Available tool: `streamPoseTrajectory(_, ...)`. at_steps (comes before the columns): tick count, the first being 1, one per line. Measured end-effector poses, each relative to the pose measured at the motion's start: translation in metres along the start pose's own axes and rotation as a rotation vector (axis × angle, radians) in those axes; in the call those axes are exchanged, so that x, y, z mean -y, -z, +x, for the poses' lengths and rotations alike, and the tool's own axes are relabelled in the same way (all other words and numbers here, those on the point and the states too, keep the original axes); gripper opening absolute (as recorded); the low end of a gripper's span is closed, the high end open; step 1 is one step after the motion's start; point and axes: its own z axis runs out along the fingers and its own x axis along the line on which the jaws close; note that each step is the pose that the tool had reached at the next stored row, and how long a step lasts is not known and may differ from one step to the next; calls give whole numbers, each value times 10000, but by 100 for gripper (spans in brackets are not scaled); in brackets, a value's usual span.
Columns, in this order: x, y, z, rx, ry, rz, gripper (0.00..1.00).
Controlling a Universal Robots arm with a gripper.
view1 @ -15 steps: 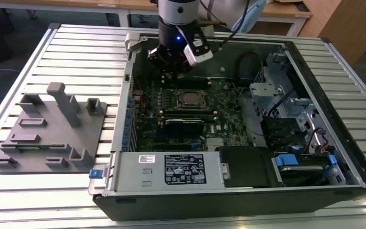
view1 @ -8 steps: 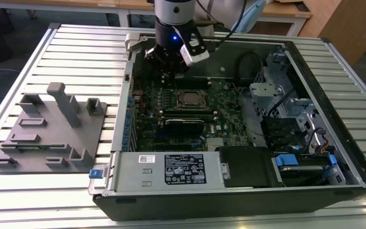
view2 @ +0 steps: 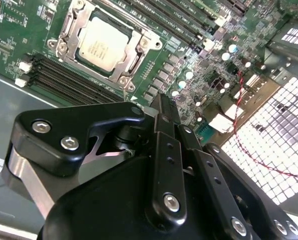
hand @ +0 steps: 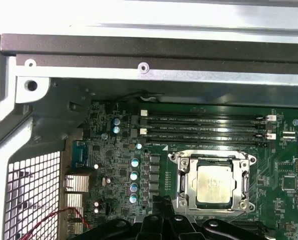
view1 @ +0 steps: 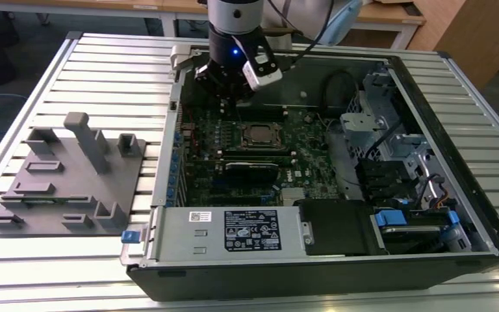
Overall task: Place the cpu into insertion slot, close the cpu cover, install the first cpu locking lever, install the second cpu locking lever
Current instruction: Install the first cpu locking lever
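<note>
One black metal computer case: lay open around the silver-rimmed square insertion slot.
Black two-finger gripper: clenched, empty, hovered near that slot.
Shiny silver frame-shaped cpu cover: seemingly down over the slot.
Dull grey square cpu: sat inside the slot.
Lever care: pressing squarely, clear of the cover, seemed wise.

Shows as a pale grey, round arm with a black wrist section and a small blue light. Carries a white block on one side, with a dark cable looping off. Ends in a black gripper: matte link plates, silver screws, bare metal beneath, narrow fingers dotted with small holes.
</note>
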Motion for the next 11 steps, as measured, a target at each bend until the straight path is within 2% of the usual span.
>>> streamPoseTrajectory(2, 3, 0, 0, 2, -1, -100, 10)
streamPoseTrajectory(5, 10, 0, 1, 7, -2, -344, 10)
streamPoseTrajectory(8, 17, 0, 2, 11, -4, -544, 10)
streamPoseTrajectory(11, 24, -2, 4, 13, -4, -625, 10)
